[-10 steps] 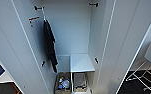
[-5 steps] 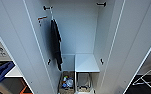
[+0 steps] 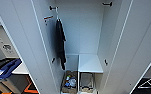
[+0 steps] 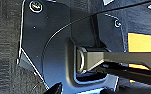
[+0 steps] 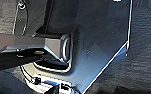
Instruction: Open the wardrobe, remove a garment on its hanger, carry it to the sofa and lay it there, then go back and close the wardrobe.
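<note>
The wardrobe [image 3: 88, 37] is the biggest thing in the head view, and both of its white doors stand wide open, one slanting down the left of the frame and one down the right. Inside, a white back wall sits in the middle, and a low white shelf [image 3: 90, 63] lies in the lower middle. Under the shelf, at the bottom of the frame, are two bins [image 3: 70, 82] with small things in them. A black T-shirt [image 3: 60, 43] hangs in the upper left of the inside, long and straight from top to bottom, on a thin white hook [image 3: 57, 13] near the top. The black garment on its hanger can be picked out here; the inside is all white, so it is easy to tell that it is there. A piece of a blue plastic thing peeks in at the lower left, past the left door. The two wrist views look down at dark robot parts and a dark floor, and how the jaws of each arm stand cannot be told, nor if they hold anything. So it looks like the open wardrobe is straight ahead of the robot, and which arm is nearer to it cannot be told.
</note>
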Available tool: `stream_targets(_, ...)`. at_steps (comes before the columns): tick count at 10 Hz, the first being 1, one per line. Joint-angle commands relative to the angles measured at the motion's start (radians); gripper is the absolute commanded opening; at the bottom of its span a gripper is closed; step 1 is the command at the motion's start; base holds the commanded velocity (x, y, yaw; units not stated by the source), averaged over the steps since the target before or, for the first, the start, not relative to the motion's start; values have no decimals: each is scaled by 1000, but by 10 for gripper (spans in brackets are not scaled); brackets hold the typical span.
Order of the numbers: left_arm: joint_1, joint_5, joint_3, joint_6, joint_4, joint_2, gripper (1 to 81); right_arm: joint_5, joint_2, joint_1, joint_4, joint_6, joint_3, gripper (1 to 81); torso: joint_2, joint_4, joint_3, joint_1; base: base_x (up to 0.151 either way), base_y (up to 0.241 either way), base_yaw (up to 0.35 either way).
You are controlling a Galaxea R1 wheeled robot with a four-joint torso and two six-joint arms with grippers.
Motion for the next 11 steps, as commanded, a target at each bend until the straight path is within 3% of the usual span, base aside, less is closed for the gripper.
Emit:
stream_targets(1,-28,32,-1,3,12,-11,811,-51,-8,18,-8,0,4,811,0,0,0,0,0,69,0)
stream_targets(5,-17,33,-10,-3,1,-10,811,-54,-4,18,-8,0,4,811,0,0,0,0,0,0,0)
stream_targets(9,46,125,-49,-75,-31,28,811,-59,15,21,-8,-6,3,811,0,0,0,0,0,0,0)
stream_targets(11,52,170,-49,8,-153,36,811,-73,24,26,-8,-7,1,811,0,0,0,0,0,0,0)
